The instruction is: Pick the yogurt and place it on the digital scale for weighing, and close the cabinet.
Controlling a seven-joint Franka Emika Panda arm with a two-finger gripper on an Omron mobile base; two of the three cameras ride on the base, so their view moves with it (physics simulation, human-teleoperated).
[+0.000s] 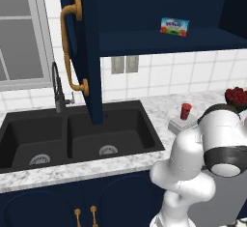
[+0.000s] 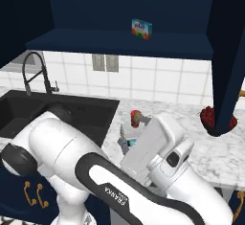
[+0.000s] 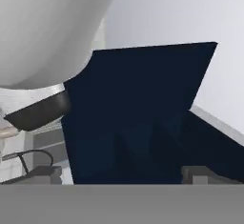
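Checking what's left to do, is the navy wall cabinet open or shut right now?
Open. The cabinet door stands swung out over the sink, and the shelf inside shows with a carton on it.

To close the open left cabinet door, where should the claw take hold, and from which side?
Likely the curved brass handle on the cabinet door, near its middle, where it bows off the panel. The door stands edge-on over the sink, so approach from its window-side face.
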